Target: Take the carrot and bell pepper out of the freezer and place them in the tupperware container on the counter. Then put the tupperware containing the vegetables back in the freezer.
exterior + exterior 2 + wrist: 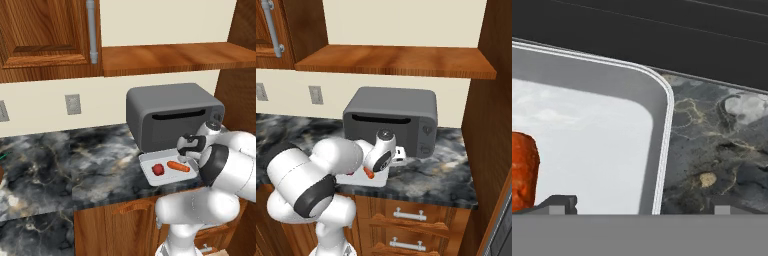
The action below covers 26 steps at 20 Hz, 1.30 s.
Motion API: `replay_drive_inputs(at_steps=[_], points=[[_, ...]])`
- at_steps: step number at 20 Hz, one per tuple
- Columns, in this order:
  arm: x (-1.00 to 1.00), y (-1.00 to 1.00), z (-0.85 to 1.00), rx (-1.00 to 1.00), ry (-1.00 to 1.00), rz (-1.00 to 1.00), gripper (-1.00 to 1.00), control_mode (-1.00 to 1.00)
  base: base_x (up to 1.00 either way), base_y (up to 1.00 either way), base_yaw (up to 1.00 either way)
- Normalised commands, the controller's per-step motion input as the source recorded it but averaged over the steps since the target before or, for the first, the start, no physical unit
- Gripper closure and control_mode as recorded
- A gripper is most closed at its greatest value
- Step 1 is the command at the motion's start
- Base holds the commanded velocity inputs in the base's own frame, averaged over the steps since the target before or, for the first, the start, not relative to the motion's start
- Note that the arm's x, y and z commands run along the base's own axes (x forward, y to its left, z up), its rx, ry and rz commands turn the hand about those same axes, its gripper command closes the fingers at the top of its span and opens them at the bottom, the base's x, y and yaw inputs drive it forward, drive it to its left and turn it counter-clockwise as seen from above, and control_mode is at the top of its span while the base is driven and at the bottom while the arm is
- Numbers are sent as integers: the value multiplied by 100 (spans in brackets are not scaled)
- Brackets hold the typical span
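The tupperware container [150, 176] rests on the counter [90, 165] just in front of the toaster oven. Inside it lie the dark-red bell pepper [158, 169] on the left and the orange carrot [178, 166] on the right. My gripper [187, 156] hangs open over the container's right end. In the hand view the gripper [641, 205] straddles the container's rim [663, 125]: one fingertip [559, 204] is inside near the carrot's end [522, 170], the other is over the stone. My arm hides most of the container [376, 180] in the right base view. The freezer is out of view.
A dark grey toaster oven [172, 117] stands right behind the container, under a wooden shelf [170, 56]. A tall wooden panel [491, 125] closes the counter's right side. Wall sockets [73, 104] sit on the back wall; drawers [406, 216] are below the counter.
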Motion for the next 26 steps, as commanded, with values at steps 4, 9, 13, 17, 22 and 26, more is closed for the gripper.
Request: replay_drive_inputs(at_steps=[4,9,13,17,22,26], points=[[14,-4,-17,8,11,-2,-100,-100,0,0,0],[3,0,-24,6,14,-3,100,-100,0,0,0],[0,1,-32,2,14,-5,100,-100,0,0,0],[0,2,-24,2,14,-3,100,-100,0,0,0],[-18,21,-3,1,5,-3,100,-100,0,0,0],[-32,30,18,2,0,-9,100,-100,0,0,0]])
